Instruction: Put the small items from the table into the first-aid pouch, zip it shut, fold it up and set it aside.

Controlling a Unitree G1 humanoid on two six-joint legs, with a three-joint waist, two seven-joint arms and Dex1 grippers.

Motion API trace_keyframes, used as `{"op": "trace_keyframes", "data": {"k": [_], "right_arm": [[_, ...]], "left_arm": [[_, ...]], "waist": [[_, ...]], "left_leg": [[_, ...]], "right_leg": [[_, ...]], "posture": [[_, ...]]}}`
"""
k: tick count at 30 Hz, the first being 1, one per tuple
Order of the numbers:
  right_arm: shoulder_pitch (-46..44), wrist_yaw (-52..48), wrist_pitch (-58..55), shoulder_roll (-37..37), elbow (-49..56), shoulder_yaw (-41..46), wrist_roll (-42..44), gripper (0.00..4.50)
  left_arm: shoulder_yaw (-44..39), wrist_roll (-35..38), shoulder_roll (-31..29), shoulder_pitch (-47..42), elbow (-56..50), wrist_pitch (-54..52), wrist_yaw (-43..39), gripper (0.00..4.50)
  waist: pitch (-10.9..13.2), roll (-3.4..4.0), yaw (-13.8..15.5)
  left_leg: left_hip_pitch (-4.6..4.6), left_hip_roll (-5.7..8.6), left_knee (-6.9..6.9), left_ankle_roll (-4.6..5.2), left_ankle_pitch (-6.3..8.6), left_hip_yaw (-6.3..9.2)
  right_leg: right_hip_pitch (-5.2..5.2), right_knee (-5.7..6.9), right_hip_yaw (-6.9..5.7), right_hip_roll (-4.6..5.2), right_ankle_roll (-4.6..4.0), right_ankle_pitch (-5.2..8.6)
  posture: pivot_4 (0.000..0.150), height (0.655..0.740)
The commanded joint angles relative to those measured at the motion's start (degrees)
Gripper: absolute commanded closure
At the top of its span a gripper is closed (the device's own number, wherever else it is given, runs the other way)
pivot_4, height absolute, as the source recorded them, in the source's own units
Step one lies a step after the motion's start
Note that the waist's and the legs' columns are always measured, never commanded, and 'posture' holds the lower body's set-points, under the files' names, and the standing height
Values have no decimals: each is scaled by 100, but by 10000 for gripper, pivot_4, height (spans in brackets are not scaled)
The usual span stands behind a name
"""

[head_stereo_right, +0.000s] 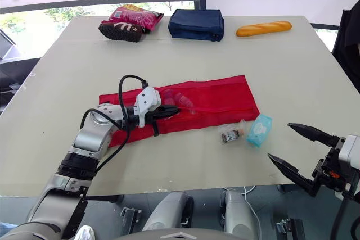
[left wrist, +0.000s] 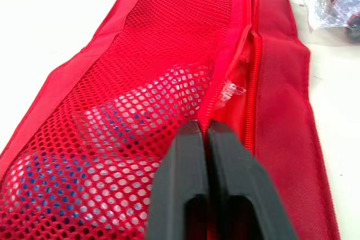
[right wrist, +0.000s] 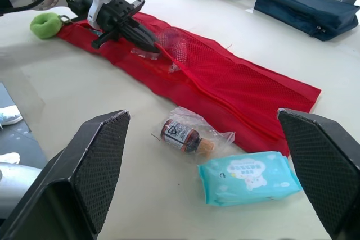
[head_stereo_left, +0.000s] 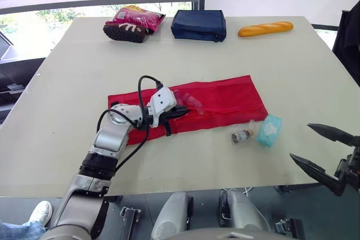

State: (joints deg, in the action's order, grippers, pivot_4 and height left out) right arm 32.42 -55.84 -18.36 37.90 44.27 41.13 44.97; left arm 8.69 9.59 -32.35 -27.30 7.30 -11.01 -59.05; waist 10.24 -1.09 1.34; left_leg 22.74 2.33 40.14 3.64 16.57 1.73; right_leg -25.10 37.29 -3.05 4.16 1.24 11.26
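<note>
Pouch across the middle, loose items at its right end.

The first-aid pouch (head_stereo_left: 230, 96) lay unfolded across the middle of the table (head_stereo_left: 67, 139), with a wrapped item (head_stereo_left: 188, 100) inside its mesh pocket, left of centre. The left gripper (head_stereo_left: 183, 111) rested on the pouch's left half, fingers pinched on the pocket's opening edge beside that item. Just in front of the pouch's right end sat a bagged bottle (head_stereo_left: 242, 135), with a wipes pack (head_stereo_left: 269, 130) just to its right. The right gripper (head_stereo_left: 301, 140) hung, fingers spread, off the table's near right corner. Along the far edge, left to right: a shoe (head_stereo_left: 124, 32) against a snack bag (head_stereo_left: 140, 16), a zip case (head_stereo_left: 199, 25), a bread loaf (head_stereo_left: 265, 28).
</note>
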Motion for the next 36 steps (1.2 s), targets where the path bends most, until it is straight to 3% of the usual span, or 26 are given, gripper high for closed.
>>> {"op": "trace_keyframes", "data": {"k": [1, 8, 11, 15, 19, 26, 32, 36], "right_arm": [[83, -22, 130, 3, 192, 235, 176, 0], [-56, 63, 107, 194, 214, 89, 106, 0], [-616, 349, -79, 684, 33, -623, -607, 0], [-1577, -249, 388, 1324, -756, -1724, -1365, 0], [-3244, -652, 874, 1616, -2001, -3456, -2579, 0], [-5169, -1458, 1387, 1401, -3544, -5264, -3787, 0], [-5754, -1648, 1302, 1149, -4136, -5814, -4219, 0], [-5650, -1725, 1315, 1210, -4087, -5790, -4263, 12996]], "left_arm": [[-142, 135, -30, -151, -70, 24, -69, 44121], [-92, 131, 53, -232, 0, 21, -78, 44121], [-51, 102, 108, -307, 55, 44, -72, 44121], [17, 71, 153, -401, 124, 96, -125, 44121], [84, 86, 138, -452, 123, 71, -249, 44121], [123, 60, 172, -469, 17, 26, -298, 44121], [129, 69, 164, -390, -125, -40, -304, 44121], [116, 62, 159, -399, -125, -69, -296, 45000]], "waist": [[0, 0, 4], [0, 0, 16], [0, 0, 13], [0, 0, 24], [10, 11, -37], [13, 14, -58], [13, 15, -38], [13, 15, -42]], "left_leg": [[0, 0, 0, 0, 0, 0], [0, 0, 0, 0, 0, -1], [-2, 0, 0, 0, 0, -1], [-2, 0, 1, -1, -1, -3], [-13, -4, 3, 0, -1, -4], [2, 3, 4, -25, -16, -4], [2, 2, 6, -26, -16, 0], [2, 2, 6, -26, -16, 1]], "right_leg": [[0, 0, 0, 0, 0, 0], [1, -2, -1, 0, 0, 0], [3, -2, -1, -1, 0, 0], [5, -8, -3, -3, 3, -3], [28, -41, -10, -12, 13, -14], [24, -53, -4, -11, 12, -30], [23, -50, -6, -11, 12, -32], [23, -50, -5, -10, 10, -33]], "posture": [[1500, 7397], [1500, 7397], [1500, 7397], [1500, 7397], [1500, 7397], [1500, 7397], [1500, 7397], [1500, 7397]]}}
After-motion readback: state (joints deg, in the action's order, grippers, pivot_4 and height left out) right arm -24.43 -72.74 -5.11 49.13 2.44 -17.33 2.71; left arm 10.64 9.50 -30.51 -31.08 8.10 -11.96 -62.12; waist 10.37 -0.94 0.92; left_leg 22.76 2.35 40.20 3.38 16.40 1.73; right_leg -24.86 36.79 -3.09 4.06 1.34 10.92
